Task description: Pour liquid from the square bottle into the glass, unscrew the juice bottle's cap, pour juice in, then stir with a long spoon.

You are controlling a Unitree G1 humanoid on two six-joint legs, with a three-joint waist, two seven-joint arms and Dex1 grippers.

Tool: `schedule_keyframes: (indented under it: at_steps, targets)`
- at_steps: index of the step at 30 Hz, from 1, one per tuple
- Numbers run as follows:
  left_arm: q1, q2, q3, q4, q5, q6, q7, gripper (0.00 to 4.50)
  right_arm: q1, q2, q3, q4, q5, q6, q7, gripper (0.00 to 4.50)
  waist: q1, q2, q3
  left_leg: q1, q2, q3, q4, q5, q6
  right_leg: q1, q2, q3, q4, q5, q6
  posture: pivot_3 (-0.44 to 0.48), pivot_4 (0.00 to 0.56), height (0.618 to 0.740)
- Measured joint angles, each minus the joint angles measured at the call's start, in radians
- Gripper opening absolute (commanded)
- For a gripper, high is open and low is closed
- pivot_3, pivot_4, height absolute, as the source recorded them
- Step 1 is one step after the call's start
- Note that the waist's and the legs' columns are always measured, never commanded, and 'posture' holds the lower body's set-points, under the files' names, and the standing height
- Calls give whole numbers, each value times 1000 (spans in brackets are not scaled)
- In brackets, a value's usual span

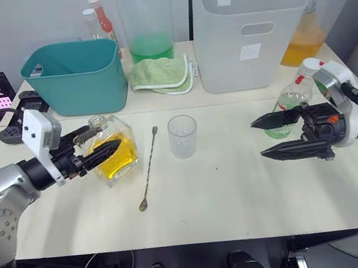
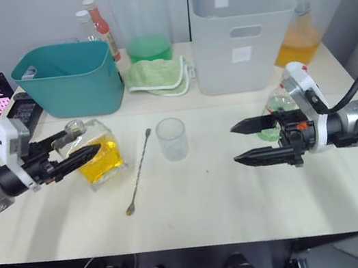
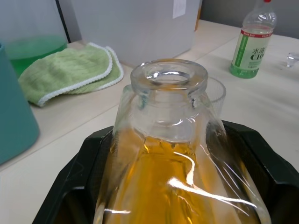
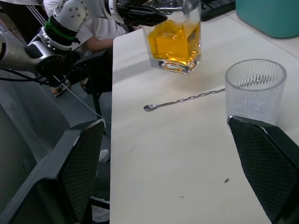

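Head views: your left gripper (image 1: 101,146) is clamped on the square bottle (image 1: 116,153), which is held above the table (image 1: 230,187); the long spoon (image 1: 148,168) lies between it and the glass (image 1: 183,135). Your right gripper (image 1: 268,137) hangs with fingers apart beside the juice bottle (image 1: 295,95).

Left wrist view: both fingers flank the bottle's body; its neck is uncapped.

Right wrist view: your spread fingers (image 4: 79,163) frame the glass and spoon.
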Motion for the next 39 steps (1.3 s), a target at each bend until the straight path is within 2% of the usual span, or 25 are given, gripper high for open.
schedule_keyframes:
  at_steps: [2,6,11,15,18,21,26,32,39]
  targets:
    - [-33,-15,-43,27,34,-25,0,2793,37,6,-24,-27,4,7,-21,4475,5,0,0,0,0,0,-1,0,0,-1,0,0,2,0,0,0,150,733]
    - [-175,-68,-160,175,180,-130,22,2793,155,33,-99,-118,42,20,-92,4475,18,0,0,0,0,-1,1,1,0,-1,1,0,2,0,0,0,150,733]
    - [-263,-110,-230,274,299,-231,46,2793,199,39,-151,-175,77,24,-146,4475,19,0,0,-1,0,-1,2,1,-1,0,1,0,3,1,0,0,150,733]
    - [-398,-160,-355,425,471,-369,63,2793,269,91,-192,-252,86,23,-240,4475,32,-1,0,-2,0,-2,4,2,-2,0,1,-1,3,1,0,0,150,733]
    - [-432,-178,-368,477,532,-445,72,2793,284,94,-208,-272,104,21,-276,4475,28,-1,0,-3,0,-2,4,2,-2,0,1,-1,3,1,0,0,150,733]
    - [-485,-211,-420,557,647,-539,131,2793,283,106,-222,-291,102,8,-326,4475,30,-1,0,-3,0,-2,4,2,-1,0,1,-1,3,1,0,0,150,733]
    - [-499,-241,-461,617,760,-686,190,2793,273,105,-247,-305,113,2,-386,4475,28,-1,0,-3,0,-2,4,3,-2,0,1,-1,3,2,1,0,150,733]
    - [-510,-265,-525,762,958,-912,350,2793,233,110,-241,-315,74,-22,-476,4475,31,-1,0,-3,0,-2,4,3,-2,0,1,-1,3,2,1,0,150,733]
    - [-512,-309,-555,828,1021,-1045,394,2793,236,133,-217,-324,35,-45,-524,4475,35,-1,0,-3,0,-2,4,4,-2,0,1,-1,4,2,2,0,150,733]
